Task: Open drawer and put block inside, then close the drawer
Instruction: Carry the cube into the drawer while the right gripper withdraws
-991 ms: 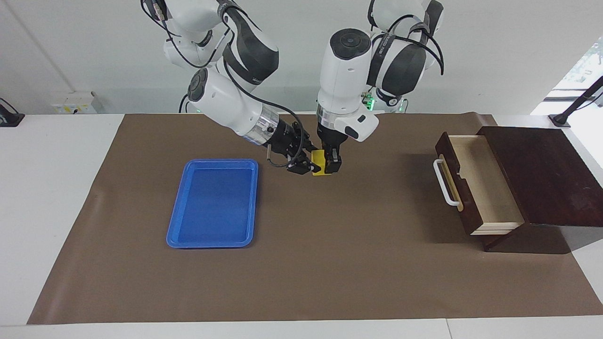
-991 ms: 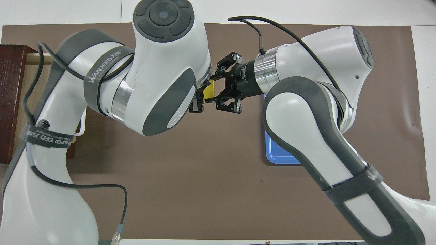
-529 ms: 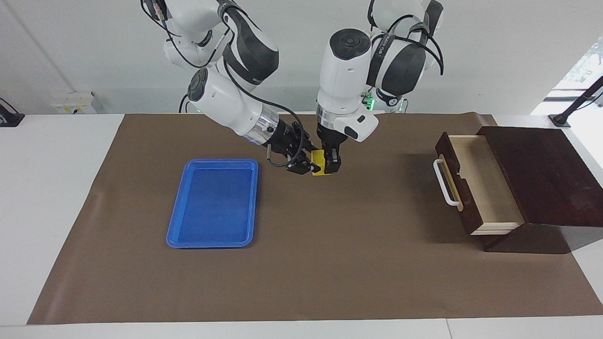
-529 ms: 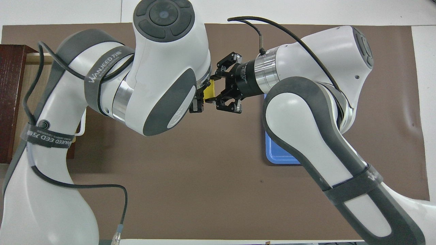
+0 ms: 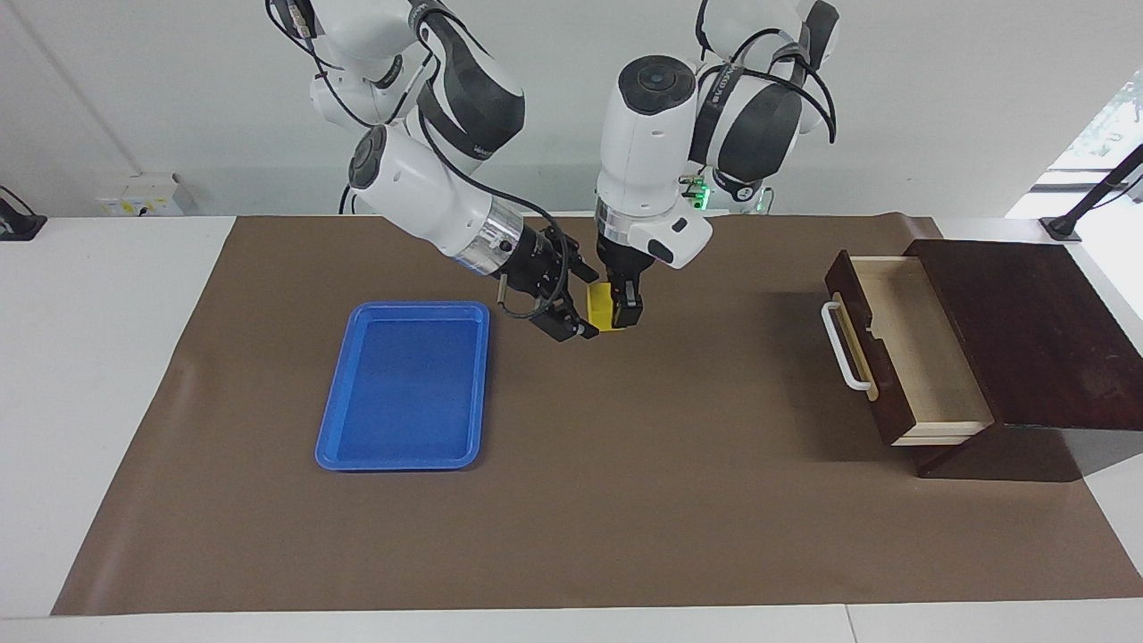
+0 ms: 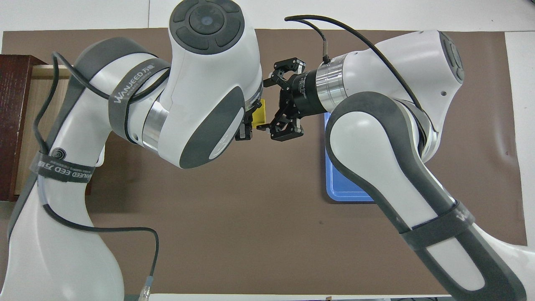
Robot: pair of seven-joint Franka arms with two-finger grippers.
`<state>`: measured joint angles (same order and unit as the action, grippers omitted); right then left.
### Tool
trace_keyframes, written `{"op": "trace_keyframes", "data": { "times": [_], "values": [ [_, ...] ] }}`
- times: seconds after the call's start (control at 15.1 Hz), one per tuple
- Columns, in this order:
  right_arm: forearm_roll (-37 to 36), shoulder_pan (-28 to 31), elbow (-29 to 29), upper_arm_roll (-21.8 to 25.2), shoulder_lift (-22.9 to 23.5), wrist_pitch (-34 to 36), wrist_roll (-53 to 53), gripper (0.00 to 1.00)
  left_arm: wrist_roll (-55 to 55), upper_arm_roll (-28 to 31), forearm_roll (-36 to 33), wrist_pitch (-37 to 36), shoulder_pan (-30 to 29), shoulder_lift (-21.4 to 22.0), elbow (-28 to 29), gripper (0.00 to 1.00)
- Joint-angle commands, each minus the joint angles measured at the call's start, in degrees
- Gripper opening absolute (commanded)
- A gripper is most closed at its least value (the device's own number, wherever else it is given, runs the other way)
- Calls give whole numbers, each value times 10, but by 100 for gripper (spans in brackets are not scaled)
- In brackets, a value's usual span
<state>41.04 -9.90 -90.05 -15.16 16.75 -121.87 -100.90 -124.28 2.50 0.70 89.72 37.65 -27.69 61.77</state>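
Left gripper (image 5: 616, 311) points straight down, fingers clamped on the block (image 5: 601, 308) — yellow cube held up off the mat (image 5: 571, 500), over its middle, between tray and drawer. Right gripper (image 5: 571, 308) comes in slantwise beside it, fingers spread, tips just beside the block's tray-ward face; whether they touch it I cannot tell. Reads as a hand-over: the right arm lets go, the left carries the load. Sensible, since the drawer sits at the left arm's end of the table.

Drawer (image 5: 902, 344) stands pulled out of the dark box (image 5: 1027, 330), pale interior bare, white handle (image 5: 844, 346) facing the mat's middle. Opening step looks done; drop and closing are not yet done.

Blue tray (image 5: 406, 384) lies at the right arm's end, nothing in it.

In the way — only the right gripper, close against the block; it probably needs to back off first. Between block and drawer lies open mat. The drawer's front wall must be cleared from above.
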Motion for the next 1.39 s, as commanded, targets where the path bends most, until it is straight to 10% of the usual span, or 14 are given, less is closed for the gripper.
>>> {"op": "trace_keyframes", "data": {
  "times": [0.0, 0.66, 1.32],
  "values": [
    [-4, 28, 8, 0, -5, 12, -12, 100, 40, 2, -18, -22, -26, 0, -10, 0],
    [-162, 185, 88, 0, 13, 175, 281, 100, 415, 3, -24, -11, -235, 42, 43, 0],
    [-338, 230, 88, 15, -32, 284, 750, 100, 482, 3, -19, 106, -348, 185, 276, 0]
  ]
}}
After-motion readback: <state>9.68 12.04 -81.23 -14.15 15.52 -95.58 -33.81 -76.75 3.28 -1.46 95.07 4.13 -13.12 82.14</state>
